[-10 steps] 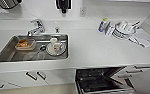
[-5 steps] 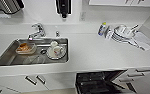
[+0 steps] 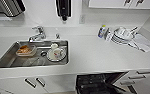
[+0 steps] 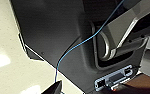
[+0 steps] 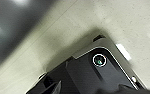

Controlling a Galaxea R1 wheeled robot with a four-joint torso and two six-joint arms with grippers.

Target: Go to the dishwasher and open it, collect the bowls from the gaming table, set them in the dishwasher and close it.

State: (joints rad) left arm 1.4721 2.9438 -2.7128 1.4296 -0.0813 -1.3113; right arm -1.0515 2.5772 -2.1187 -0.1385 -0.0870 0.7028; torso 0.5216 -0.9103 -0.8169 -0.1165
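- One dishwasher point(image 3: 99, 83) at six o'clock in the head view, under the white countertop point(image 3: 96, 56), door down, dark interior with racks exposed.
- Set between white cupboard doors point(image 3: 33, 83) at seven o'clock and white drawers point(image 3: 141, 77) at four o'clock.
- Cannot place the dishwasher against either pincer; cannot tell whether left or right is released or clenched, since the wrist views give dark robot housing, a blue cable point(image 4: 73, 47) and pale floor point(image 5: 121, 22).
- Steel sink point(image 3: 33, 53) at nine o'clock, sunk in the countertop, well apart from the dishwasher.
- Holds an orange-filled clear container point(image 3: 25, 50), a plate point(image 3: 51, 57) bearing a patterned mug point(image 3: 58, 53), and a small white cup point(image 3: 54, 46) just beside.
- Chrome tap point(image 3: 38, 33) behind the sink at ten o'clock.
- Dark wall dispenser point(image 3: 63, 8) at twelve o'clock.
- Small bottle point(image 3: 101, 31), stacked white dishes point(image 3: 122, 35) and a grey cloth point(image 3: 143, 42) at two o'clock.
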